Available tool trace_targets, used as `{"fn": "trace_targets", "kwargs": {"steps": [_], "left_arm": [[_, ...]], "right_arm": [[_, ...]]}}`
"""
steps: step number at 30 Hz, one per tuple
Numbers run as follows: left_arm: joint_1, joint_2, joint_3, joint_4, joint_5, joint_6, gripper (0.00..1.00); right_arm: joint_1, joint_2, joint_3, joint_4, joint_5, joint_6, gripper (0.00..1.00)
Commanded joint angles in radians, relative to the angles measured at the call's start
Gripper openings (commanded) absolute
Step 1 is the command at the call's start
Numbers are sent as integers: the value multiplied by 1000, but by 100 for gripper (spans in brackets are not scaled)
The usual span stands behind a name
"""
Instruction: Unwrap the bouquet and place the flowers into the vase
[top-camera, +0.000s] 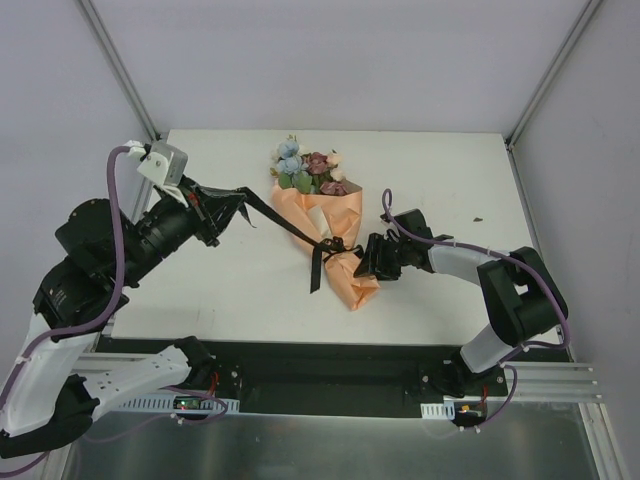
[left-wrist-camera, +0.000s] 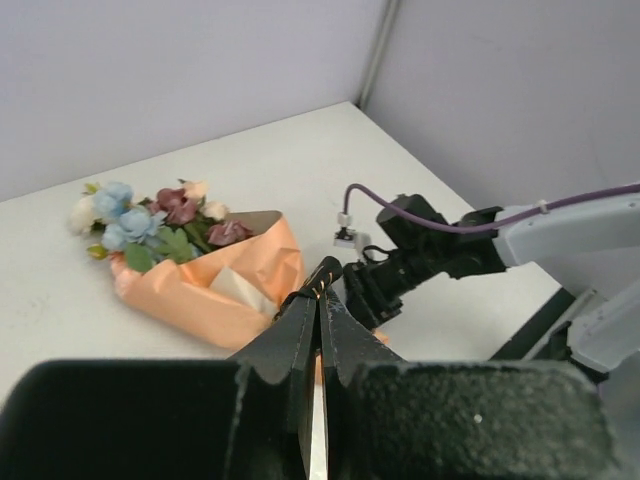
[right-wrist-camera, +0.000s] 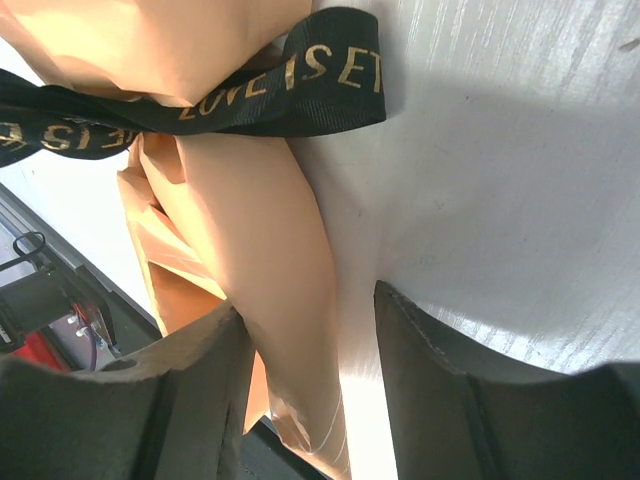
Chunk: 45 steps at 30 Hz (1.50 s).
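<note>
The bouquet lies across the middle of the white table, a peach-orange paper cone with its wide end at the back. The flowers, blue, mauve and cream heads, poke from that end. A black ribbon with gold lettering is tied round the cone. One tail runs taut to my left gripper, which is shut on its end. My right gripper straddles the cone's narrow end, jaws open, with a gap beside the right finger. The vase is out of view.
Grey walls and metal corner posts close in the back and sides of the table. A metal rail with the arm bases runs along the near edge. A small dark speck lies on the table at the right.
</note>
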Motion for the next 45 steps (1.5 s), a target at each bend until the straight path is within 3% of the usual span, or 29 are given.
{"fn": "trace_targets", "kwargs": {"steps": [1,7,18,26,31,38,42,45], "left_arm": [[-8,-3,36,-76,-174,33,0],[-6,-18,-145,-154,-291,-108,0],[-6,104,-596,-153,-345,-444,0],[-5,229,-702,-104,-284,-625,0],[-5,241,-803,46,-159,-679,0],[-5,212,-863,71,-135,-730,0],[0,169,-895,82,-142,-757,0],[9,146,-911,86,-145,-764,0]], "right_arm": [[4,7,16,18,20,1,52],[11,-25,32,-14,58,-19,54],[83,-144,249,-304,297,-220,64],[171,-50,438,-347,310,-246,64],[254,34,550,-338,371,-275,63],[372,139,651,-378,541,-576,62],[441,182,668,-380,630,-744,49],[456,214,699,-398,685,-788,47]]}}
